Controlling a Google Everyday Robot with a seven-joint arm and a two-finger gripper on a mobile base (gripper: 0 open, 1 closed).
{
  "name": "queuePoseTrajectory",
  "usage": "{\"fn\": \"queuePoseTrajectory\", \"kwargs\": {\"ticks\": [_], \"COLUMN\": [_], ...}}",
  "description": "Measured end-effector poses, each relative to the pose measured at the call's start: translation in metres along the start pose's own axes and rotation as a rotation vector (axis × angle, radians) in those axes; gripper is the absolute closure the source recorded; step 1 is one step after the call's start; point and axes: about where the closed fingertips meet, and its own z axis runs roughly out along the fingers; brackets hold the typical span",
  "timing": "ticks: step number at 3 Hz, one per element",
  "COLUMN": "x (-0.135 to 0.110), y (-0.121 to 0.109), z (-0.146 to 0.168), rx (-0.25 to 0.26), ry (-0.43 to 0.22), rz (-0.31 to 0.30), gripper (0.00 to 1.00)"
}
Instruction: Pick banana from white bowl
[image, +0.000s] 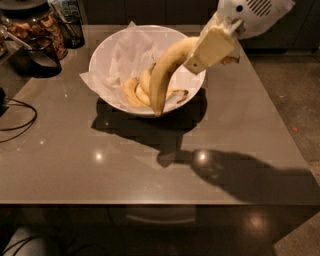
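The large white bowl (107, 57), lined with crumpled white paper, stands on the grey table at the back centre. My gripper (207, 50) is above the bowl's right rim and is shut on the stem end of the long pale-yellow banana (162, 75). The banana hangs down from it in a curve, its tip over the bowl's front rim. Smaller yellow bananas (136, 91) lie in the bowl's bottom.
Dark glass jars (37, 25) with snacks and a black cup (42, 52) stand at the back left. A black cable (15, 117) lies at the table's left edge. The table's front edge (150, 202) runs across the lower part of the view.
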Motion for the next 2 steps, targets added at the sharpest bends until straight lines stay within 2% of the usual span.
{"fn": "queuePoseTrajectory", "kwargs": {"ticks": [1, 2], "x": [0.012, 0.028], "y": [0.021, 0.031], "z": [-0.013, -0.02], "rx": [0.031, 0.059], "ry": [-0.006, -0.004], "rz": [0.058, 0.113], "gripper": [1.0, 1.0]}}
